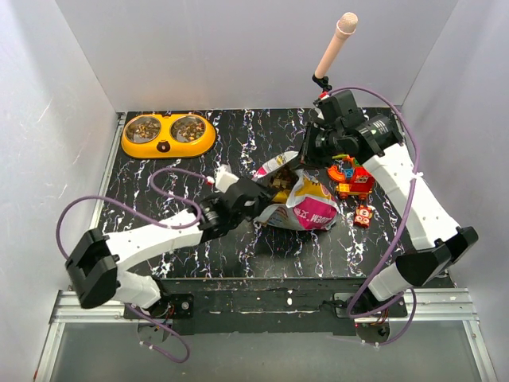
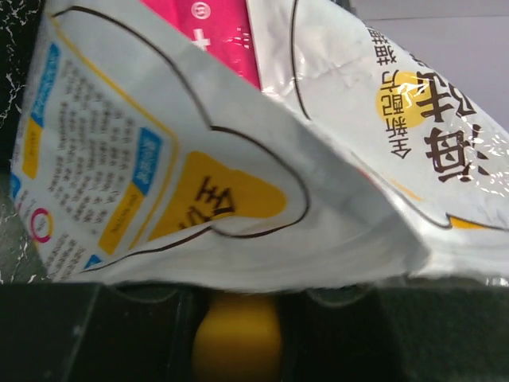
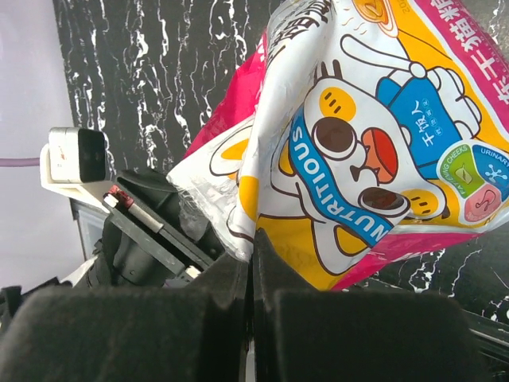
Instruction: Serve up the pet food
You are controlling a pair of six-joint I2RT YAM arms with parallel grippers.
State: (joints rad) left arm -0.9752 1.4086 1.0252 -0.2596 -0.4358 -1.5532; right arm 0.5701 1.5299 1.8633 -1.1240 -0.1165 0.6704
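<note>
Pet food bag [image 1: 310,205]: lies mid-bench [image 1: 238,255], mouth open, kibble [image 1: 280,180] showing inside. Left tool [image 1: 256,200]: gripping a yellow scoop at the bag's mouth. Right tool [image 1: 306,163]: pressed onto the bag's top edge. Yellow double bowl [image 1: 205,143]: far left, both wells filled. Toy bricks [image 1: 355,179]: just right of the bag.

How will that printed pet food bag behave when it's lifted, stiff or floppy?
Probably floppy: the bag looks like thin, creased, crumpled film. Likely slippery, given its glossy sheen. Its mouth is open with kibble showing, so tipping could spill.
</note>
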